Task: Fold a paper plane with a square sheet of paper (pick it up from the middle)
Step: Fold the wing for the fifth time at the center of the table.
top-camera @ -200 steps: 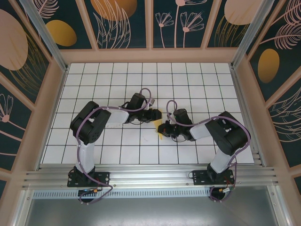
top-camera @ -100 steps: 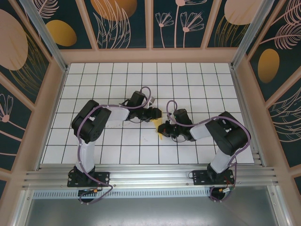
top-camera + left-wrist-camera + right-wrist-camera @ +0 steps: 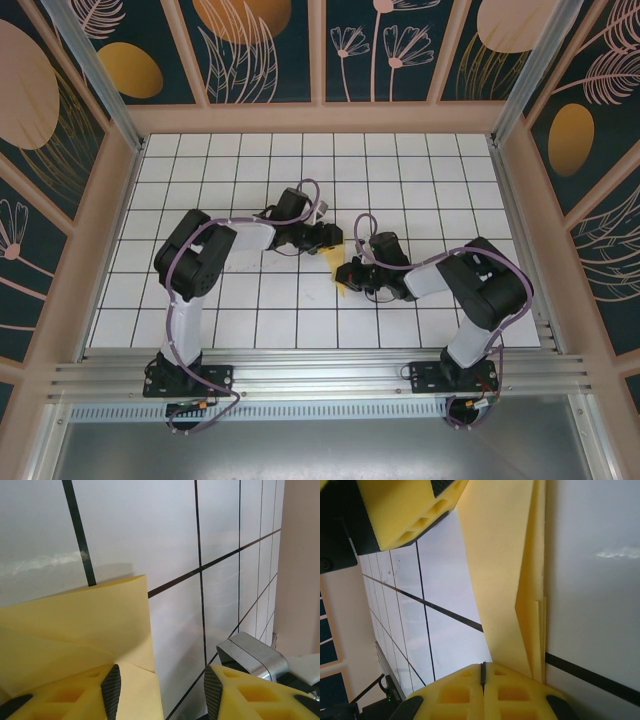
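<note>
The yellow sheet of paper [image 3: 340, 272], folded into layers, lies on the white grid table [image 3: 240, 170] between my two grippers. My left gripper [image 3: 331, 243] is at its far end, jaws open. In the left wrist view a raised flap of the paper [image 3: 75, 625] stands beside the left pad, partly inside the gap of the left gripper [image 3: 162, 692]. My right gripper [image 3: 350, 281] is at the near end. In the right wrist view the right gripper [image 3: 482, 672] is shut, pads pressed together. The folded paper [image 3: 505, 570] runs from under its right finger, pinched between the pads.
Wooden frame walls [image 3: 115, 200] close the table on three sides, and an aluminium rail [image 3: 320, 372] runs along the near edge by the arm bases. A yellow finger of the left gripper [image 3: 405, 510] hangs over the paper's far end. A grey metal block [image 3: 252, 652] sits beyond the left gripper's right finger.
The left arm's wrist and gripper have shifted slightly toward the far side, and the paper's far end looks a little more raised. The right arm has stayed put.
</note>
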Controlling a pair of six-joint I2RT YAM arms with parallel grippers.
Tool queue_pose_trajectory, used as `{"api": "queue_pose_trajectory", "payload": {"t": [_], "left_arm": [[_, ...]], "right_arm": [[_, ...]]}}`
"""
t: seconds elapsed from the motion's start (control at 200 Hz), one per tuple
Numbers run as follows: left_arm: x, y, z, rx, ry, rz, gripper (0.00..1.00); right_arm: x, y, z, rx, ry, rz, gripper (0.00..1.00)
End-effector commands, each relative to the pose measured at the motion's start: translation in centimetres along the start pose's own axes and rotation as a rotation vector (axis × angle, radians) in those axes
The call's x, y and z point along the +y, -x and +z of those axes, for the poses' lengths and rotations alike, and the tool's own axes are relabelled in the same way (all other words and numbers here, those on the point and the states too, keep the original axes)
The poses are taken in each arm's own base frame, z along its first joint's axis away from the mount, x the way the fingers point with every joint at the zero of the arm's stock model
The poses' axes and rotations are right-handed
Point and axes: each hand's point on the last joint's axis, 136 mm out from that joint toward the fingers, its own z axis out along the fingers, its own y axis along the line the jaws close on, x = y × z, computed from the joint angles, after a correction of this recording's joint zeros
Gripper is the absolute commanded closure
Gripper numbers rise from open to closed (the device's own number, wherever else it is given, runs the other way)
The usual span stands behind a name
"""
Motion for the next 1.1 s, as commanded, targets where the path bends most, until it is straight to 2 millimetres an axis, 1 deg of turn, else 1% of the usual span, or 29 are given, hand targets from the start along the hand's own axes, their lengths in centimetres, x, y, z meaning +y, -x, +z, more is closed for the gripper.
{"api": "queue_pose_trajectory", "payload": {"t": [0.0, 0.12, 0.305, 0.485, 0.565, 0.636, 0.756, 0.826, 0.886, 0.916, 0.986, 1.031, 1.096], "left_arm": [[4.5, 4.3, -0.8, -0.139, 0.143, 0.018, 0.49], [5.2, 4.7, -0.9, -0.136, 0.169, 0.014, 0.49], [5.6, 5.4, -1.1, -0.137, 0.179, 0.019, 0.49], [4.7, 6.6, -1.5, -0.150, 0.163, 0.042, 0.48], [3.7, 7.3, -1.9, -0.155, 0.147, 0.062, 0.47], [2.2, 7.9, -2.6, -0.166, 0.128, 0.089, 0.47], [-1.1, 8.6, -4.8, -0.214, 0.082, 0.126, 0.47], [-3.2, 8.1, -6.0, -0.230, 0.016, 0.137, 0.50], [-4.2, 7.2, -6.6, -0.230, -0.037, 0.128, 0.56], [-4.4, 6.5, -6.6, -0.221, -0.058, 0.120, 0.59], [-4.5, 4.8, -6.0, -0.186, -0.080, 0.101, 0.66], [-4.3, 3.7, -5.3, -0.153, -0.084, 0.096, 0.70], [-4.2, 2.1, -4.0, -0.108, -0.091, 0.089, 0.73]], "right_arm": [[-8.9, -6.0, -1.3, 0.144, -0.300, 0.175, 1.00], [-8.8, -5.9, -1.4, 0.143, -0.298, 0.172, 1.00], [-8.9, -5.9, -1.4, 0.140, -0.300, 0.173, 1.00], [-8.9, -5.8, -1.5, 0.136, -0.300, 0.173, 1.00], [-8.9, -5.7, -1.4, 0.133, -0.299, 0.174, 1.00], [-8.7, -5.5, -1.4, 0.131, -0.297, 0.169, 1.00], [-8.5, -5.2, -1.3, 0.126, -0.293, 0.165, 1.00], [-8.4, -5.1, -1.1, 0.127, -0.289, 0.163, 1.00], [-8.3, -4.9, -1.0, 0.125, -0.288, 0.161, 1.00], [-8.4, -4.9, -0.9, 0.127, -0.288, 0.163, 1.00], [-8.3, -4.8, -0.8, 0.125, -0.284, 0.165, 1.00], [-8.4, -4.8, -0.8, 0.121, -0.284, 0.166, 1.00], [-8.4, -4.8, -0.7, 0.120, -0.284, 0.170, 1.00]]}}
